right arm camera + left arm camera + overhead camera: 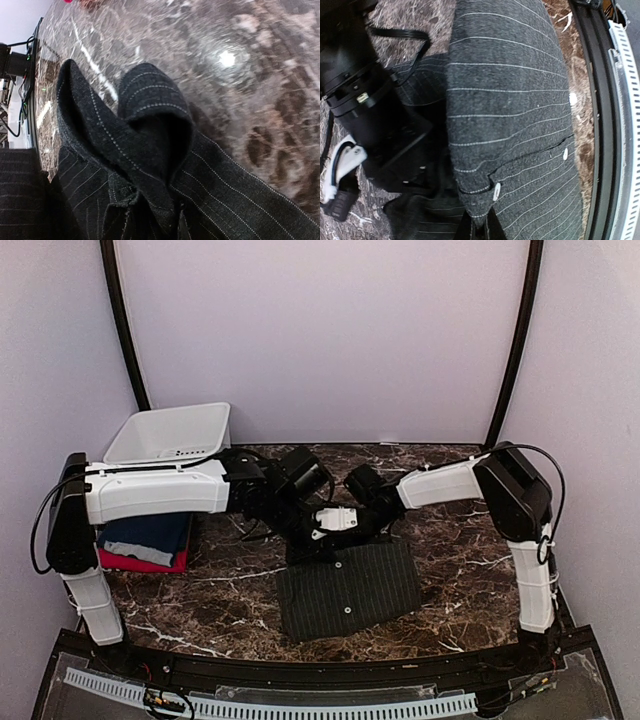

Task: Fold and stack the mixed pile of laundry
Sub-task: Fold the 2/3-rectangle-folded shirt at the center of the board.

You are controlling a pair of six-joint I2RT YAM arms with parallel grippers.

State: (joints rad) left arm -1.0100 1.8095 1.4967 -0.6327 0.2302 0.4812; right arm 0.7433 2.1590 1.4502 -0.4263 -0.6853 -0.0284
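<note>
pinching the far edge of the dark pinstriped shirt (350, 590), the left gripper (479, 227) is clamped on the cloth, which lies folded mid marble table (450, 540). the right gripper (155, 225) sits just beside it at a raised fold; i cannot tell whether it grips. a navy t-shirt (150, 535) lies on a red t-shirt (140, 562) at the left.

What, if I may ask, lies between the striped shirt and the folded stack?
Bare table separates shirt and stack, shown in the top view.
</note>
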